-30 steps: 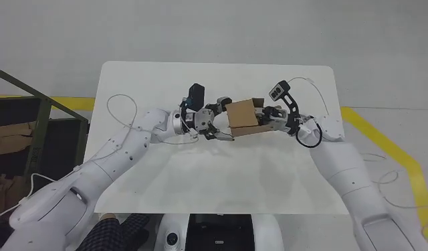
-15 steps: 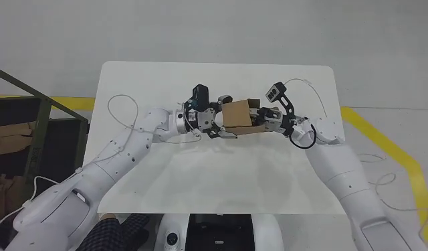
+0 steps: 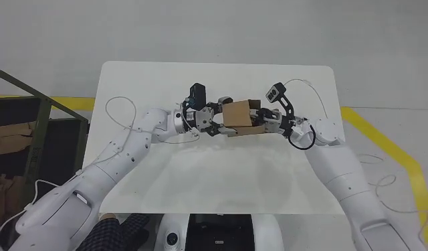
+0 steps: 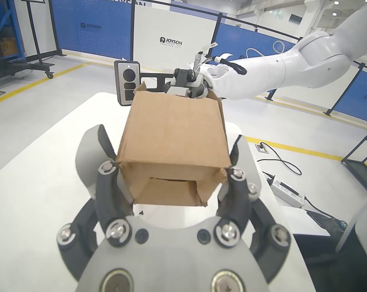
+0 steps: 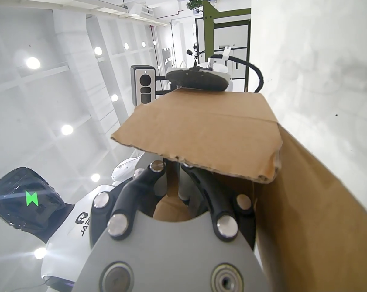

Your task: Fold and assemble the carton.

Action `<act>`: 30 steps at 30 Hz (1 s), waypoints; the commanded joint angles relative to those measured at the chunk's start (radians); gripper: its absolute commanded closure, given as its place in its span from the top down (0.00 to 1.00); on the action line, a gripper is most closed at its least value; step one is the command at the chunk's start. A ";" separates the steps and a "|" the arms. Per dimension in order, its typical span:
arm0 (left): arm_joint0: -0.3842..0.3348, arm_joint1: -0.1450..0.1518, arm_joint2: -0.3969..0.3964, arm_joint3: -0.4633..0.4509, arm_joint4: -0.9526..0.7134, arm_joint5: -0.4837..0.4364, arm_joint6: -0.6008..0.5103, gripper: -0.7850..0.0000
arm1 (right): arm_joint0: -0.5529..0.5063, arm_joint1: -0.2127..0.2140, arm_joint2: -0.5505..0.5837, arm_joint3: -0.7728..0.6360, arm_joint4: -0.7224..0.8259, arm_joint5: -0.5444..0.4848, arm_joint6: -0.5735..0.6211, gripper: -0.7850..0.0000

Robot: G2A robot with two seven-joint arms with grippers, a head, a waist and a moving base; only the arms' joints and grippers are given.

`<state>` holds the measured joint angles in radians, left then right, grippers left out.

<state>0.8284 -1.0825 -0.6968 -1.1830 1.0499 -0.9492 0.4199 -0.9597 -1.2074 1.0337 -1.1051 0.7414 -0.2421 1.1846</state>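
Bright hall, white table (image 3: 134, 84): the left claw (image 4: 170, 156) stands with its fingers (image 4: 106, 180) spread wide, one on each side of the near open end of the carton (image 4: 174, 129), the tips touching that end's two corners. The right claw (image 5: 173, 171) sits inside the opposite open end, its fingers set close together and clamped on a cardboard panel there, beneath a raised flap (image 5: 201, 135) with a ragged edge. Between the two claws the brown carton is formed into an open tube lying on its side over the middle of the table, nearer the far edge; it is held up off the table. A thin white cable (image 3: 117, 110) loops over the table beside the left arm. Beyond the table, blue partition panels (image 4: 92, 31) and a white panel (image 4: 174, 31) stand on the grey floor (image 3: 214, 23), which is crossed by yellow lines (image 3: 384, 144)
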 commanded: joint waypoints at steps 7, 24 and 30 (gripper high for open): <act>0.010 -0.006 -0.021 0.000 0.010 -0.011 -0.018 0.70 | -0.003 -0.001 0.008 -0.010 -0.012 0.000 0.001 0.00; 0.049 -0.006 -0.087 0.006 0.047 -0.053 -0.007 0.59 | -0.011 0.019 0.081 -0.004 -0.068 0.003 0.013 0.00; 0.063 -0.005 -0.111 0.002 0.062 -0.060 -0.002 0.55 | -0.022 0.035 0.133 -0.020 -0.096 0.000 0.008 0.00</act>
<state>0.8896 -1.0871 -0.8048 -1.1799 1.1100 -1.0086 0.4174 -0.9803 -1.1747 1.1584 -1.1226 0.6498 -0.2426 1.1943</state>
